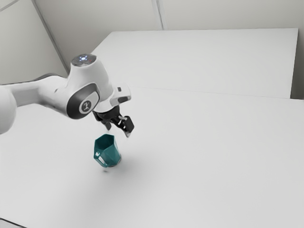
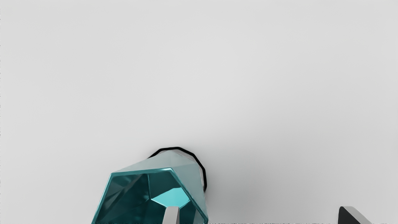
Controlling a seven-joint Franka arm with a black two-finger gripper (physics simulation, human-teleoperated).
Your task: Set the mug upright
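The smooth white table [image 1: 199,156] bore a glossy teal faceted mug [image 1: 108,153], mouth up, at the exterior view's seven o'clock from the black gripper [image 1: 118,131], fingers apart; likely stiff, slippery, best gripped across opposite sides.

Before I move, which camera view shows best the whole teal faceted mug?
The exterior view: the mug appears from rim to base. The wrist view shows its inner floor but cuts off its rim.

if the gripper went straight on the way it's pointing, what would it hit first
Probably the teal mug: in the wrist view, one finger of the open gripper overlaps its opening, the other bare table. Depth is unclear, so I can't tell whether rim or inside comes first.
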